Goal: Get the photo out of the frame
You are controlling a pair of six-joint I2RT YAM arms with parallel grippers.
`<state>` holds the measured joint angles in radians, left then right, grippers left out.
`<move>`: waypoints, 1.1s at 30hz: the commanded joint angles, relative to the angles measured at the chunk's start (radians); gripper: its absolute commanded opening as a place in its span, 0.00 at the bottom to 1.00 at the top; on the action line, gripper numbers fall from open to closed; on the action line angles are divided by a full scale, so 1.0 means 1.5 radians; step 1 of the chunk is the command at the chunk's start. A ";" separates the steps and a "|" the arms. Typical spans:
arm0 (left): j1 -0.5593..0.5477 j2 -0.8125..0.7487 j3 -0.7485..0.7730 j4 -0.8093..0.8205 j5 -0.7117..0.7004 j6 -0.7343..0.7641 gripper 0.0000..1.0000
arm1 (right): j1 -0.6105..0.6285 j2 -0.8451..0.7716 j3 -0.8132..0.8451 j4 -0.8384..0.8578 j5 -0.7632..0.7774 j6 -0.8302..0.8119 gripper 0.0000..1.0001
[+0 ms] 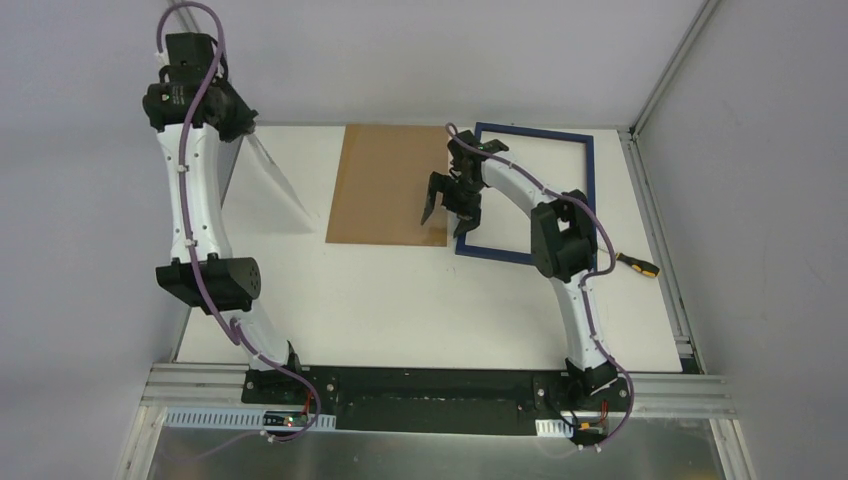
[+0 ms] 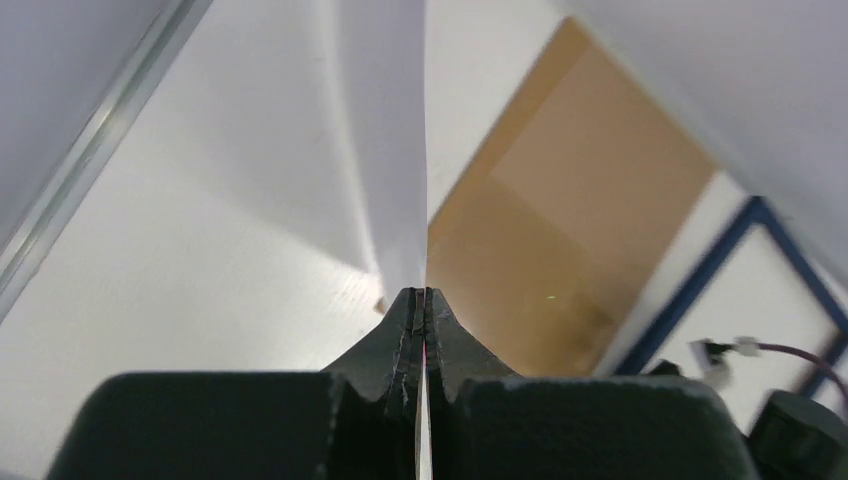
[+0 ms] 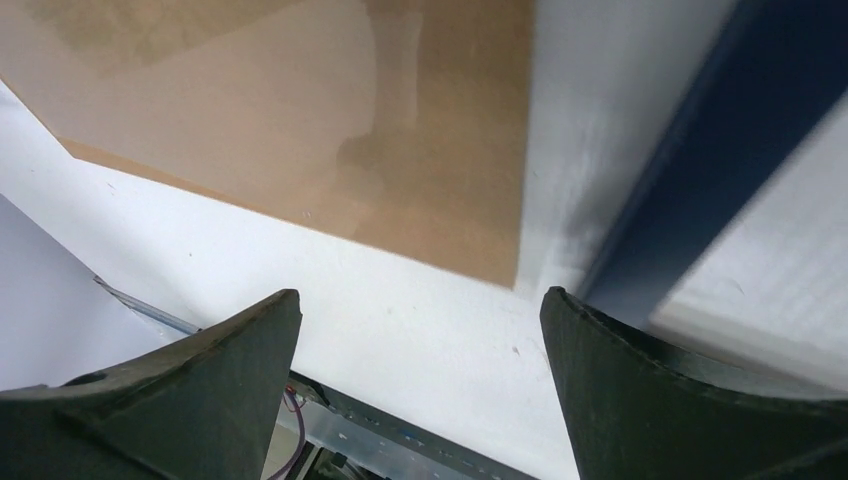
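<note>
The photo (image 1: pixel 272 185) is showing only a plain white side. Its printed face is turned away in every view, and the left wrist view is catching it edge-on as a thin, blurred sheet. The left gripper (image 2: pixel 421 295) is clamping one edge of it tight, holding it up off the table (image 1: pixel 400 300) at the far left.

Only the top view is showing the whole thin dark-blue frame (image 1: pixel 535 129), lying flat at the far right with white table showing through it. A smooth brown fibreboard panel (image 1: pixel 385 185) is lying just beside it, with a narrow strip of table between them.

The right gripper (image 1: pixel 447 215) is hovering above that strip, jaws spread wide and holding nothing. The right wrist view is cutting off both panel and frame. A screwdriver (image 1: pixel 637 264) is lying near the frame's right side.
</note>
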<state>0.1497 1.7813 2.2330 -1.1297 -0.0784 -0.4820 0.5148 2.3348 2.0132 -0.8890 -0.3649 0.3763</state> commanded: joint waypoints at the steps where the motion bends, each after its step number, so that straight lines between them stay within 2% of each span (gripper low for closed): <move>1: -0.010 0.015 0.132 -0.004 0.212 -0.030 0.00 | -0.010 -0.125 -0.027 -0.041 0.017 0.000 0.94; 3: -0.016 0.039 0.155 0.063 0.348 -0.098 0.00 | -0.019 -0.161 -0.051 -0.033 0.012 0.005 0.94; 6: -0.050 0.070 0.166 0.206 0.487 -0.199 0.00 | -0.043 -0.220 -0.107 -0.010 0.000 0.013 0.94; 13: -0.127 0.161 0.207 0.504 0.653 -0.383 0.00 | -0.134 -0.330 -0.263 0.050 -0.009 0.027 0.94; 16: -0.145 0.168 0.202 0.535 0.690 -0.365 0.00 | -0.169 -0.356 -0.293 0.052 -0.007 0.017 0.94; 20: -0.152 0.100 0.061 0.538 0.743 -0.288 0.00 | -0.196 -0.376 -0.321 0.046 -0.005 -0.004 0.94; 25: -0.117 0.021 -0.234 0.538 0.708 -0.195 0.00 | -0.205 -0.382 -0.342 0.045 -0.010 -0.008 0.94; 28: -0.068 0.042 -0.342 0.532 0.700 -0.225 0.00 | -0.204 -0.386 -0.342 0.047 -0.011 -0.005 0.94; 33: -0.021 0.104 -0.436 0.529 0.670 -0.230 0.00 | -0.203 -0.388 -0.345 0.045 -0.007 -0.011 0.94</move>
<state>0.0673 1.8748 1.6688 -0.3462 0.9558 -0.8433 0.2081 1.8175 1.4975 -0.8188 -0.3733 0.3790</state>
